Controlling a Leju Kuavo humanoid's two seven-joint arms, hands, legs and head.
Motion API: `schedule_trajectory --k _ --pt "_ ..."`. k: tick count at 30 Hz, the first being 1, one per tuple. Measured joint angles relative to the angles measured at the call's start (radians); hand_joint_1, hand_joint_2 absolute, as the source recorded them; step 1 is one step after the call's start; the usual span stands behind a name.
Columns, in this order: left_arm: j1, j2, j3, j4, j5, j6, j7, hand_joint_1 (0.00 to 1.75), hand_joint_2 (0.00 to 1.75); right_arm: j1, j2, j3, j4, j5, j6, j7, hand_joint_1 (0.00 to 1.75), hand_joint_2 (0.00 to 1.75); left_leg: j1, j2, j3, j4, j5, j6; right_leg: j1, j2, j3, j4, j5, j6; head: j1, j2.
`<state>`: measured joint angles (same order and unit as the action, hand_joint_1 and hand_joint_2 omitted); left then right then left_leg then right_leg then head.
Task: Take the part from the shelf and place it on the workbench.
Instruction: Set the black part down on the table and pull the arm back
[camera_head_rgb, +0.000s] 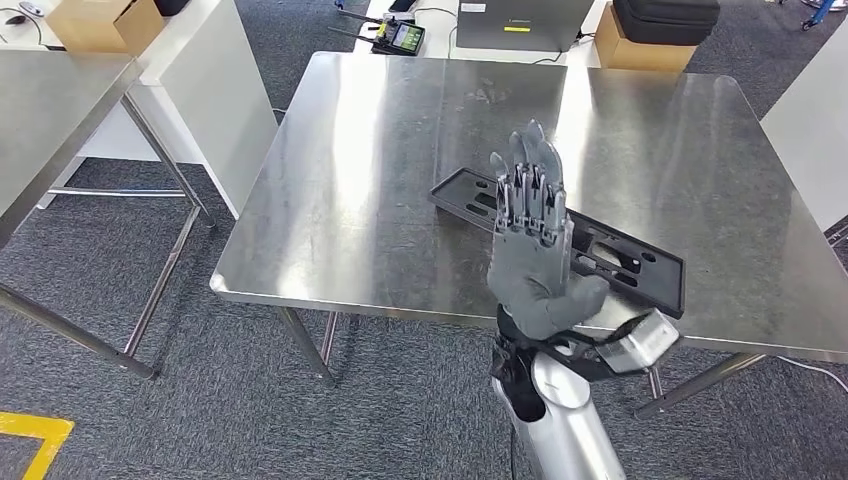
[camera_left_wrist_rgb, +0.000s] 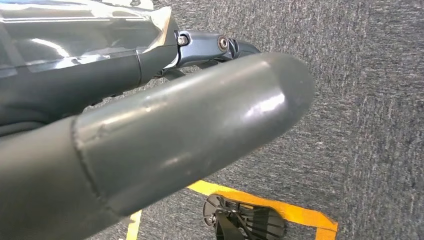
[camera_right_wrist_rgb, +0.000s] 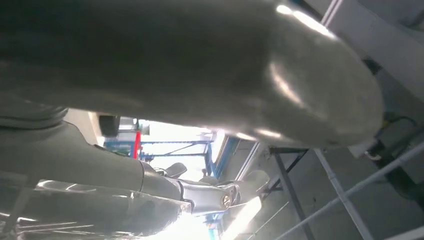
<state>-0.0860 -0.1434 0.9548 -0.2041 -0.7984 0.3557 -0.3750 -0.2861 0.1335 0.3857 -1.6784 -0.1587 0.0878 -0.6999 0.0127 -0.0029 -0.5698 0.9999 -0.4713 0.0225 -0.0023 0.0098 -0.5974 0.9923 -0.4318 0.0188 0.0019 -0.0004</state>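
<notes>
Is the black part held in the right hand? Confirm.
No: the black part lies flat on the steel workbench, and the right hand is raised with fingers extended.

**A robotics test lab or workshop**

The room looks like a working lab more than a home or office. A bare stainless-steel table (camera_head_rgb: 400, 180) on thin metal legs stands in the middle on grey carpet tiles (camera_head_rgb: 200, 400), and a second steel table (camera_head_rgb: 50, 110) sits at the far left. Yellow marking tape (camera_head_rgb: 35, 430) is stuck to the carpet near the left corner. Along the far edge lie a handheld controller with antennas (camera_head_rgb: 398, 36), a laptop (camera_head_rgb: 520, 22), a black carry case (camera_head_rgb: 665, 18) on a cardboard box (camera_head_rgb: 640, 52), and another cardboard box (camera_head_rgb: 100, 22) on a white table (camera_head_rgb: 215, 80).
</notes>
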Motion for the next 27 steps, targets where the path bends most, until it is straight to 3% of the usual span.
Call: schedule_trajectory --k 7,11,13,15,17,18,20,21,22,23,25,27 --pt "-0.001 0.000 0.005 0.000 -0.001 -0.013 -0.014 0.00 0.00 0.093 -0.017 -0.017 -0.131 -0.027 0.063 0.000 0.00 0.00 0.000 0.000 0.002 0.001 -0.001 0.000 -0.001 0.002 0.001 -0.001 0.000 0.001 0.000 0.000" --pt "0.000 0.008 0.005 -0.001 -0.017 -0.052 -0.054 0.00 0.00 0.188 0.000 -0.109 -0.241 -0.040 0.206 0.000 0.00 0.00 0.002 0.000 0.019 -0.025 0.017 0.024 -0.002 0.000 0.012 -0.016 0.005 0.017 -0.001 0.000" --pt "0.000 0.007 0.005 0.000 -0.026 -0.062 -0.063 0.00 0.00 0.245 0.018 -0.186 -0.290 -0.066 0.286 0.000 0.00 0.00 0.012 0.005 0.039 -0.062 0.037 0.033 0.002 -0.001 -0.005 0.031 -0.027 0.017 0.001 0.000" --pt "0.000 0.005 0.005 0.000 -0.030 -0.065 -0.062 0.00 0.00 0.298 0.035 -0.273 -0.315 -0.105 0.354 -0.001 0.00 0.00 0.017 0.010 0.042 -0.072 0.044 0.035 -0.008 -0.001 -0.056 0.154 -0.085 0.016 0.004 0.000" --pt "0.000 0.003 0.005 0.000 -0.031 -0.064 -0.059 0.00 0.00 0.336 0.053 -0.354 -0.323 -0.129 0.397 -0.001 0.00 0.00 0.021 0.013 0.036 -0.070 0.047 0.029 -0.023 -0.002 -0.088 0.234 -0.113 0.031 0.004 0.000" --pt "0.000 0.002 0.005 0.000 -0.031 -0.064 -0.058 0.00 0.00 0.347 0.063 -0.388 -0.325 -0.129 0.408 -0.001 0.00 0.00 0.025 0.014 0.032 -0.066 0.047 0.024 -0.032 -0.003 -0.077 0.220 -0.106 0.045 0.004 0.000" --pt "-0.001 0.000 0.005 -0.001 -0.031 -0.063 -0.058 0.00 0.00 0.357 0.080 -0.436 -0.328 -0.118 0.416 -0.001 0.00 0.00 0.036 0.016 0.018 -0.045 0.043 0.005 -0.050 -0.009 -0.002 0.096 -0.067 0.080 0.005 0.000" --pt "-0.001 0.001 0.005 -0.002 -0.031 -0.063 -0.058 0.00 0.00 0.360 0.088 -0.451 -0.329 -0.110 0.415 0.000 0.00 0.00 0.039 0.016 0.009 -0.031 0.038 -0.007 -0.053 -0.010 0.030 0.040 -0.051 0.091 0.008 0.000" --pt "-0.001 0.001 0.005 -0.002 -0.031 -0.063 -0.058 0.00 0.00 0.364 0.094 -0.461 -0.331 -0.103 0.413 0.000 0.00 0.00 0.040 0.015 0.002 -0.018 0.032 -0.019 -0.054 -0.010 0.050 0.006 -0.043 0.089 0.011 0.000" --pt "-0.002 0.002 0.005 -0.003 -0.031 -0.063 -0.059 0.00 0.00 0.368 0.099 -0.467 -0.333 -0.099 0.410 0.001 0.00 0.00 0.039 0.015 -0.003 -0.009 0.029 -0.029 -0.052 -0.008 0.053 -0.002 -0.042 0.079 0.012 0.000" --pt "-0.002 0.000 0.005 -0.003 -0.031 -0.064 -0.060 0.00 0.00 0.375 0.108 -0.476 -0.336 -0.094 0.404 0.001 0.00 0.00 0.041 0.014 -0.006 -0.007 0.032 -0.042 -0.046 -0.002 0.043 0.012 -0.038 0.047 0.008 0.000" --pt "-0.001 -0.001 0.005 -0.003 -0.031 -0.064 -0.061 0.00 0.00 0.377 0.115 -0.482 -0.336 -0.093 0.397 0.001 0.00 0.00 0.048 0.014 -0.016 0.006 0.017 -0.049 -0.044 -0.001 0.032 0.016 -0.029 0.026 0.002 0.000"
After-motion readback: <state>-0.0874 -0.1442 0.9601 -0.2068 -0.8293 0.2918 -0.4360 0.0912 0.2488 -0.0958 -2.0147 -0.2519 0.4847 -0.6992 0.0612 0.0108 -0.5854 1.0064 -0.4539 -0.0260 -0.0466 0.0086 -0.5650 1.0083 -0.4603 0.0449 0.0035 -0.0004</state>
